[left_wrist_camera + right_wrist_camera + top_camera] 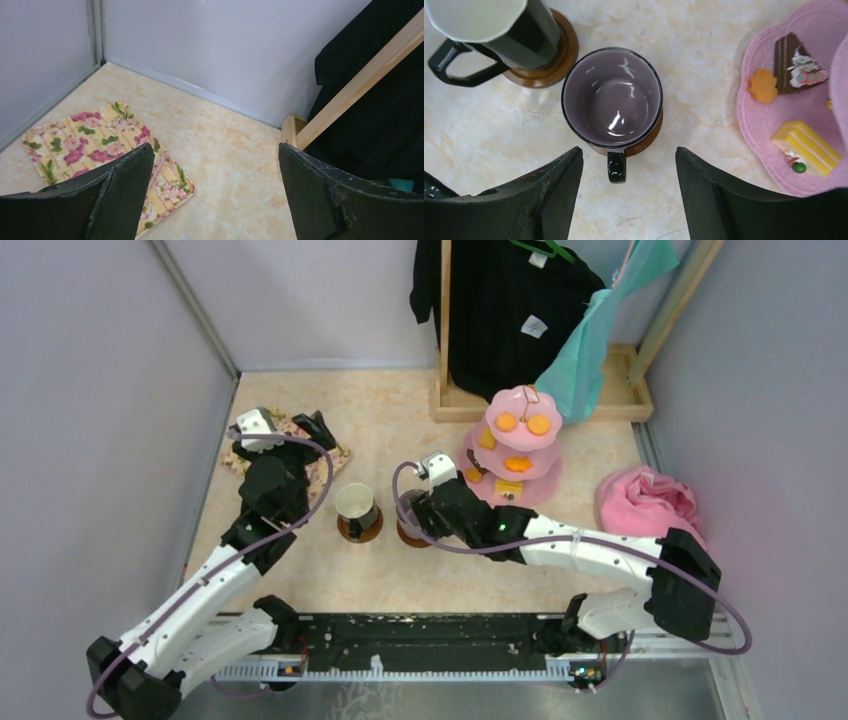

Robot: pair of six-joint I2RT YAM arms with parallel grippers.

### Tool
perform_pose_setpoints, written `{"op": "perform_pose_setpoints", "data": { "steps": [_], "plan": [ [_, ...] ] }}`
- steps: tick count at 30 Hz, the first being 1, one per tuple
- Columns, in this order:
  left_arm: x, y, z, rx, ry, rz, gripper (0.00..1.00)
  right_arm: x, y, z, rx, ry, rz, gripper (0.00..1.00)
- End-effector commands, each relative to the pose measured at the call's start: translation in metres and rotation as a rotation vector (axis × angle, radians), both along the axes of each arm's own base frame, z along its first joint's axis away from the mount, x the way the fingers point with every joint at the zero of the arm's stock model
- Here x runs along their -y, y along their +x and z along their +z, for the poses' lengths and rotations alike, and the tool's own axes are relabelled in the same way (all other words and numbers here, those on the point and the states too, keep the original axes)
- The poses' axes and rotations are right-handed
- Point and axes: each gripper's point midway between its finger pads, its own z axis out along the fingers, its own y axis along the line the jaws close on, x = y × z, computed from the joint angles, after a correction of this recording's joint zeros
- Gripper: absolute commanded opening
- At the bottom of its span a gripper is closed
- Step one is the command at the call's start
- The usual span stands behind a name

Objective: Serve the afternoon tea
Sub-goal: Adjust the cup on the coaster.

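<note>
At the middle of the surface, my right tool hangs over the smoky translucent mug. Its fingers are spread wide and hold nothing, one to each side, neither touching the glass. The mug stands upright on its round brown coaster, directly ahead of the tool. Its handle points straight back toward the wrist, in line with the gap between the fingers. Just to its left, the black mug sits on a second coaster. To the right is the pink three-tier stand, carrying a brown cake slice, a yellow slice and a small orange snack. My left tool, also wide open and empty, hovers well apart over the flower-patterned tray. I judge the right arm far the nearer to both mugs. Any closing or withdrawal around the smoky mug must mind that handle.
</note>
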Motion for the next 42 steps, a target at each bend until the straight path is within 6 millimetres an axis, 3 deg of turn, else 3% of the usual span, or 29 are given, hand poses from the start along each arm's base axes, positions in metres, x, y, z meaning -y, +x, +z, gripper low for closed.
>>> {"op": "perform_pose_setpoints", "data": {
  "steps": [1,10,19,26,37,42],
  "plan": [
    [0.01,0.009,-0.001,-0.002,-0.09,-0.085,0.99,-0.01,-0.009,-0.018,-0.053,0.024,0.015,0.68],
    [0.012,0.021,0.0,0.005,-0.102,-0.091,0.99,-0.011,-0.014,-0.047,-0.11,0.012,0.003,0.63],
    [0.01,0.022,-0.003,0.015,-0.119,-0.097,0.99,-0.021,-0.012,-0.065,-0.144,0.004,-0.002,0.49],
    [0.01,0.024,-0.003,0.014,-0.118,-0.106,0.99,-0.033,-0.005,-0.06,-0.145,0.037,-0.029,0.24],
    [0.012,0.025,-0.001,0.028,-0.118,-0.123,0.99,-0.036,0.003,-0.053,-0.178,0.068,-0.14,0.02],
    [0.015,0.027,0.002,0.036,-0.115,-0.136,0.99,-0.037,0.002,-0.054,-0.199,0.058,-0.185,0.0]
  ]
}}
